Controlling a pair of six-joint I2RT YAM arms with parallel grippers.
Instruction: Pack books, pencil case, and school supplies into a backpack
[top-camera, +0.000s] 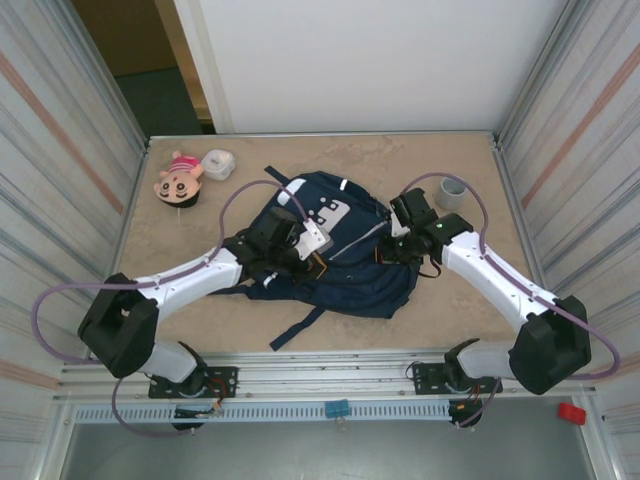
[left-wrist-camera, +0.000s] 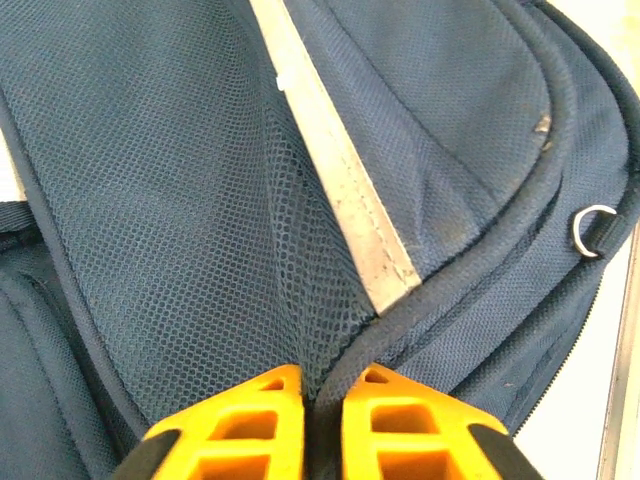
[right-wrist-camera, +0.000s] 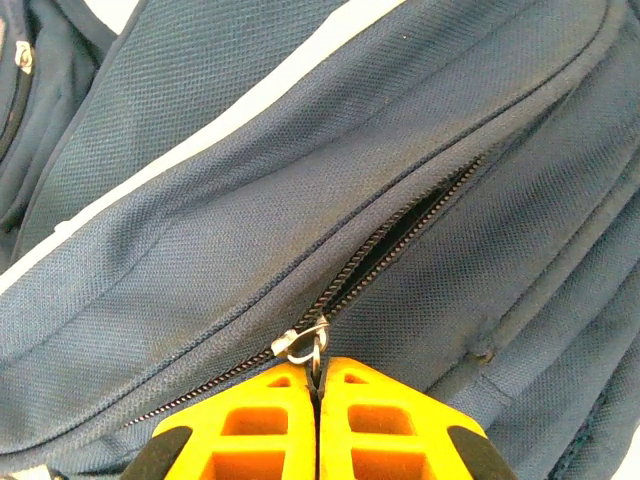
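The backpack (top-camera: 350, 275) lies flat in the middle of the bench (top-camera: 450, 325), navy, with one strap trailing towards 6 o'clock. Both arms reach onto it from the near edge.

The left gripper (left-wrist-camera: 322, 382) sits near the pack's middle. Its orange fingers are almost together and pinch a gathered fold of the dark mesh just beside a pale stripe (left-wrist-camera: 345, 200).

The right gripper (right-wrist-camera: 318, 370) is at the pack's 3 o'clock edge. Its fingers are pressed together on the zipper pull (right-wrist-camera: 305, 345), and the zipper beyond it gapes partly open.

Farther back, well apart from the pack:
- A grey cup (top-camera: 450, 193) stands at 2 o'clock.
- A pink doll head (top-camera: 180, 180) lies at 10 o'clock.
- A small white container (top-camera: 218, 163) sits just beside the doll head.
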